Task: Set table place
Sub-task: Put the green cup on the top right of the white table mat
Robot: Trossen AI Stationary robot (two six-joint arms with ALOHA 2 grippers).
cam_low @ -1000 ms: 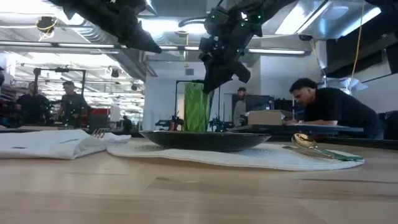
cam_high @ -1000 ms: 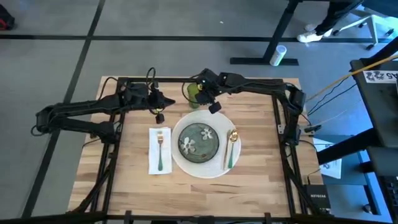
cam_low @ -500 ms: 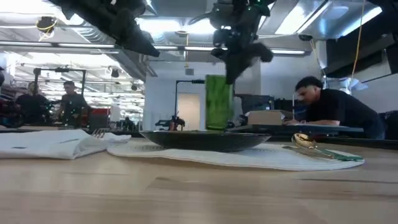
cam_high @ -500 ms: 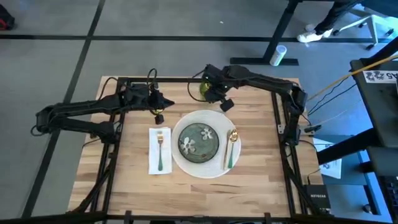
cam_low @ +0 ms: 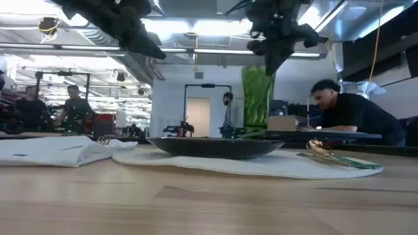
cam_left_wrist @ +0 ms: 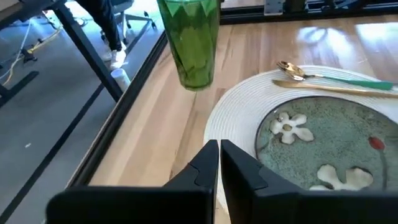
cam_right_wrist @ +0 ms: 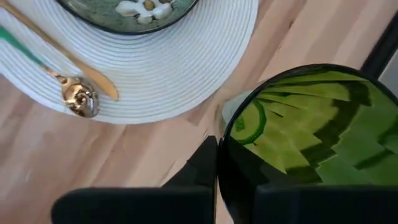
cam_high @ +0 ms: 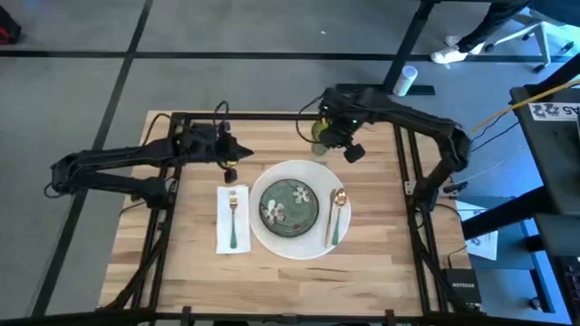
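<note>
A green glass [cam_high: 319,134] is near the table's [cam_high: 381,272] far edge, beyond the white round placemat [cam_high: 294,246], with my right gripper [cam_high: 326,136] shut on it from above. In the low view the glass [cam_low: 257,98] stands upright, its foot visible just above the dark plate's rim. The green flowered plate [cam_high: 290,204] lies on the placemat. A gold spoon and knife [cam_high: 337,213] lie on the placemat's right part. A fork on a white napkin [cam_high: 233,217] lies left of it. My left gripper [cam_high: 232,169] hovers shut, above the table beyond the napkin. My right gripper holds the glass by its rim [cam_right_wrist: 225,127], coming from above and pointing down. One finger [cam_right_wrist: 204,163] is outside the wall; the other seems to be inside the glass. The glass is upright below the fingers; whether its foot is clear of the table I cannot tell.
Black rails [cam_high: 272,116] edge the table. Bare wood lies right of the placemat and along the near edge. People sit and stand in the room beyond the table [cam_low: 353,117].
My right gripper has carried the green glass along the far edge toward the table's right edge, from beyond the placemat's left part to beyond its right part. The glass has stayed upright in the hold.
</note>
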